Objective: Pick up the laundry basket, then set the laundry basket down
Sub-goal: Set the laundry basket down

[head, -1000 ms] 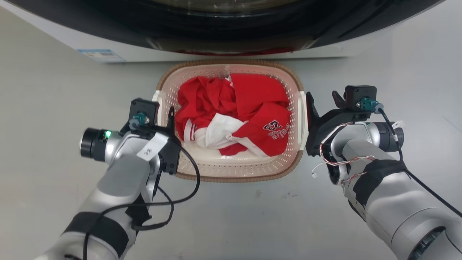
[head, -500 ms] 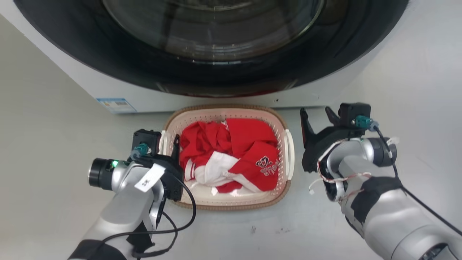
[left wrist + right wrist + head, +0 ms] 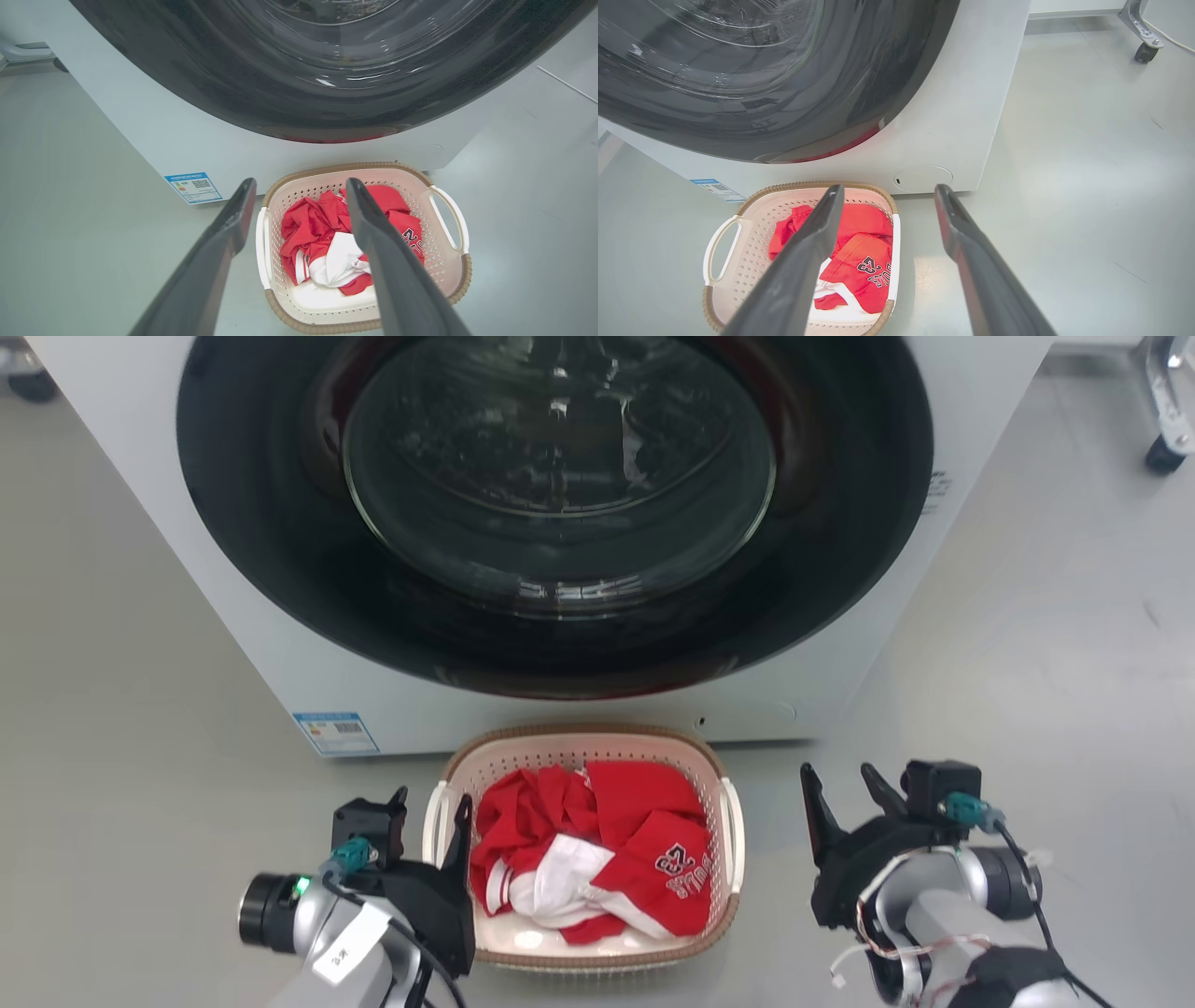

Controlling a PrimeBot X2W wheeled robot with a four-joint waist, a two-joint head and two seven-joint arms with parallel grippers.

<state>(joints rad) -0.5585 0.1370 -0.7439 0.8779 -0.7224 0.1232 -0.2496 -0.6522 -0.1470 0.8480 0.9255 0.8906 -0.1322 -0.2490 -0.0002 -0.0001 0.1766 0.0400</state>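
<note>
The laundry basket (image 3: 583, 732) is cream with a brown woven-look rim. It stands on the grey floor just in front of the washing machine and holds red and white clothes (image 3: 607, 849). My left gripper (image 3: 432, 798) is open and empty, held over the basket's white left handle (image 3: 431, 826). In the left wrist view its fingers (image 3: 299, 184) frame the basket (image 3: 345, 166) from above, well clear of it. My right gripper (image 3: 836, 775) is open and empty too, to the right of the right handle (image 3: 734, 817) with a gap of floor between. In the right wrist view the basket (image 3: 808, 184) lies low and left of that gripper (image 3: 887, 189).
The white washing machine (image 3: 560, 523) with its big dark round door stands right behind the basket. It has a blue label (image 3: 336, 733) at its lower left. A wheeled frame's caster (image 3: 1162, 453) stands at the far right. Open grey floor lies on both sides.
The head camera has risen, so most of the washer door is now in view and the basket looks smaller. Both grippers have drawn up and away from the handles. The basket stays on the floor.
</note>
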